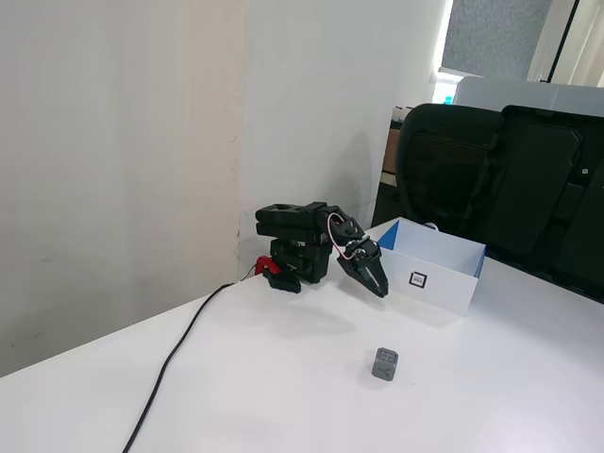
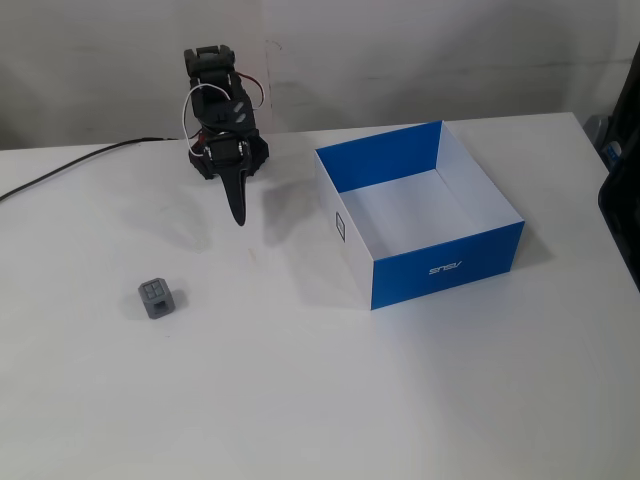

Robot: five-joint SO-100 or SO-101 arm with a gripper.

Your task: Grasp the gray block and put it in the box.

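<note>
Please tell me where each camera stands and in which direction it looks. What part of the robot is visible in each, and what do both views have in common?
A fixed view: low at the table's near end, looking along the table toward the wall and chairs; shows the folded arm, gripper, block and box.
The other fixed view: high, opposite the arm, looking down at the table toward the wall; shows the gripper pointing down, block and box.
Shared: arm, block, box, cable, white table.
</note>
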